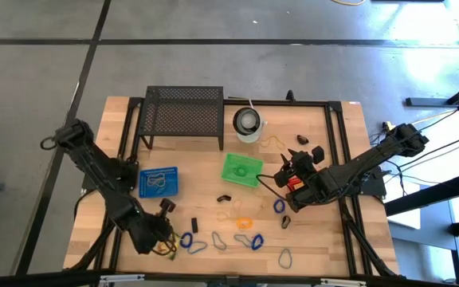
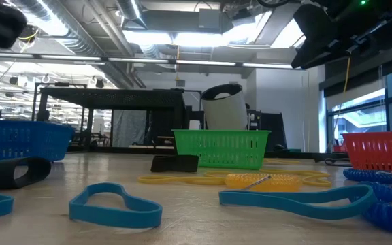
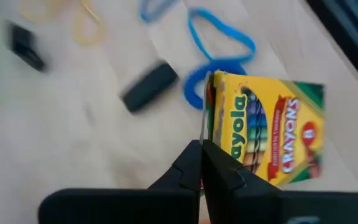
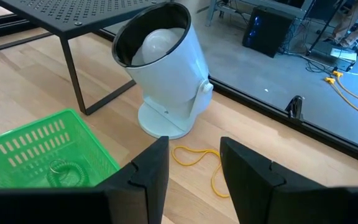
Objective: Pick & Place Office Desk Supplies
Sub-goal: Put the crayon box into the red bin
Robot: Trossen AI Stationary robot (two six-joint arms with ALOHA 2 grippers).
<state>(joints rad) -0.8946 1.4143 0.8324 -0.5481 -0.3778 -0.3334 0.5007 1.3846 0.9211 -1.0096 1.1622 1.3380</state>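
Left gripper (image 1: 164,239) sits at the lower left of the high view, near the table's front edge. In the left wrist view its two fingers (image 3: 199,167) are pressed together, closed on the thin edge of the crayon box. The crayon box (image 3: 263,138) is directly beyond the fingertips and slightly to their right in that frame, its narrow end edge held at the tips. Box is off the wood, lifted. A blue loop (image 3: 224,38) lies behind the box toward the frame's top, and a black clip (image 3: 150,86) lies left of centre, apart from the fingers.

Low view, foreground: blue loops (image 2: 114,204) flat on the wood at the bottom of the frame, a yellow band (image 2: 182,180) farther back, then the green basket (image 2: 221,148) at centre. Blue basket (image 2: 20,139) at the left edge, red basket (image 2: 380,151) at the right edge.

Right gripper (image 1: 287,177) is held at the centre right of the high view, right of the green basket. In the right wrist view its fingers (image 4: 151,168) stand apart, open, with nothing held. Beyond them a yellow rubber band (image 4: 197,158) lies on the table, then the white container (image 4: 166,71) tilted on its base, with the black mesh rack (image 4: 82,12) at the frame's upper left.
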